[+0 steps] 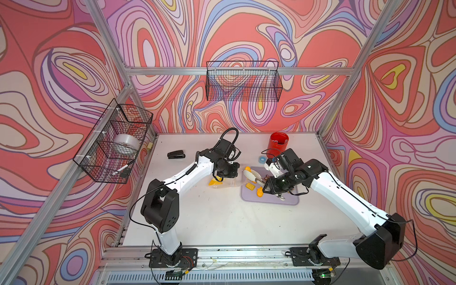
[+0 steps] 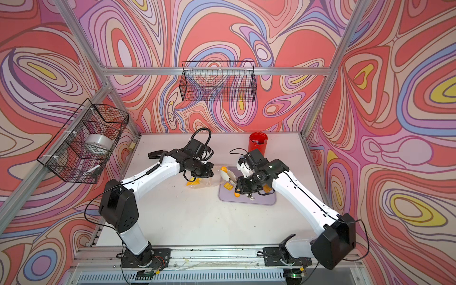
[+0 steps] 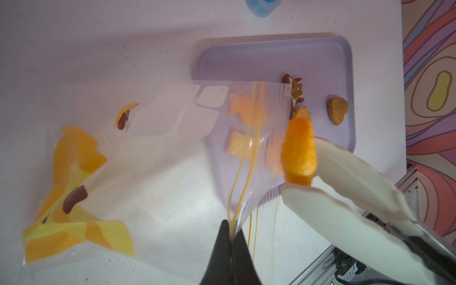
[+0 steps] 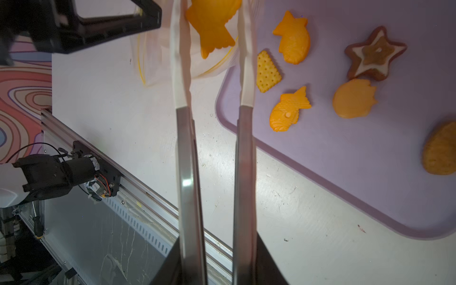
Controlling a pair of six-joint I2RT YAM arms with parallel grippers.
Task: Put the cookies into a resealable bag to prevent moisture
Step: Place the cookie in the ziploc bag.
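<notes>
Steel tongs (image 4: 186,160) in half-closed right gripper (image 4: 218,246)

bright, even light; blurry wrist views

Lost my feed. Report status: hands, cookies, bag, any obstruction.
Left hand shut on resealable bag rim. Right hand shut on tongs, orange fish cookie pinched at bag mouth. Other cookies on tray. Nothing blocking.
</notes>
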